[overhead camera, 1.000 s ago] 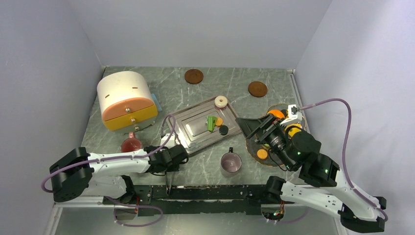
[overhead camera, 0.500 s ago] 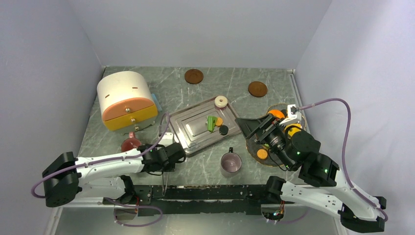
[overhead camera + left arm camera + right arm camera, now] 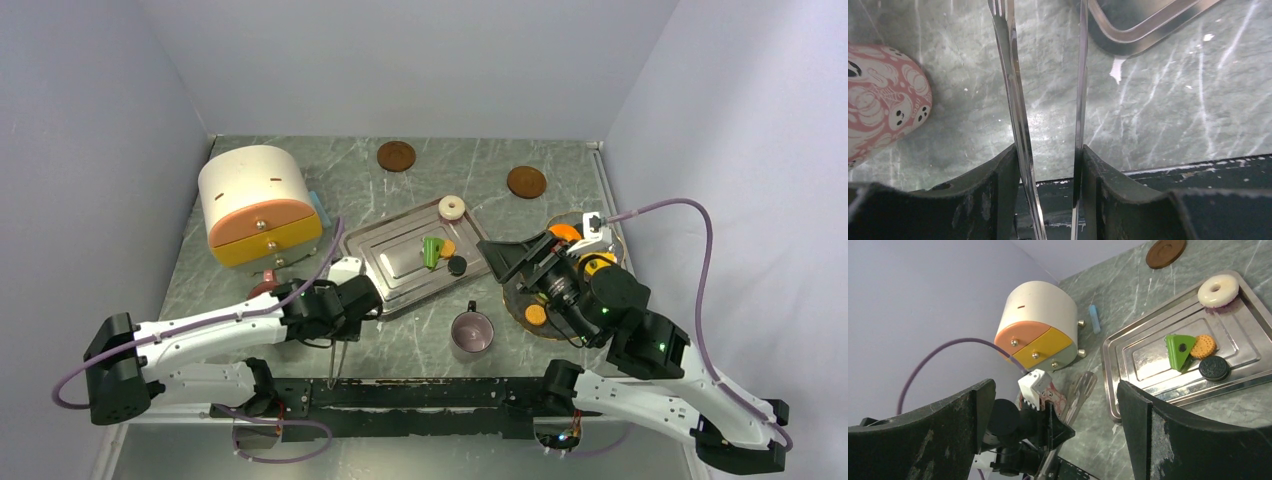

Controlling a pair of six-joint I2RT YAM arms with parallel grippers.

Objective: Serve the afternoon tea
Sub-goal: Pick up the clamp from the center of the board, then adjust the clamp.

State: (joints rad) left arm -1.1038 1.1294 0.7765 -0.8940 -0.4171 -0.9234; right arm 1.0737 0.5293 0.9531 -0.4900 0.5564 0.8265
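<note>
**Left gripper** (image 3: 1048, 155): closed on thin steel tongs (image 3: 1015, 100), both blades pinched between its pads. The tongs' long axis runs near to far, with the forked tips toward the rectangular steel tray (image 3: 385, 255). A pink ghost-patterned cup (image 3: 883, 95) stands just beside.

**Small pinkish-grey metal mug** (image 3: 472, 332): upright on the green marble table (image 3: 400, 180), near the tray's near right corner. It is apart from both grippers, and its handle points away toward the tray.

**On the tray:**
- cream ring treat (image 3: 452, 207) at the far corner
- green wedge treat (image 3: 432, 250), lying lengthwise near to far
- orange biscuit (image 3: 448, 247)
- black biscuit (image 3: 456, 265)

**Right gripper** (image 3: 1055, 390): jaws spread wide, holding nothing, above a round glass plate (image 3: 518, 308) that carries an orange round treat (image 3: 536, 314).
</note>
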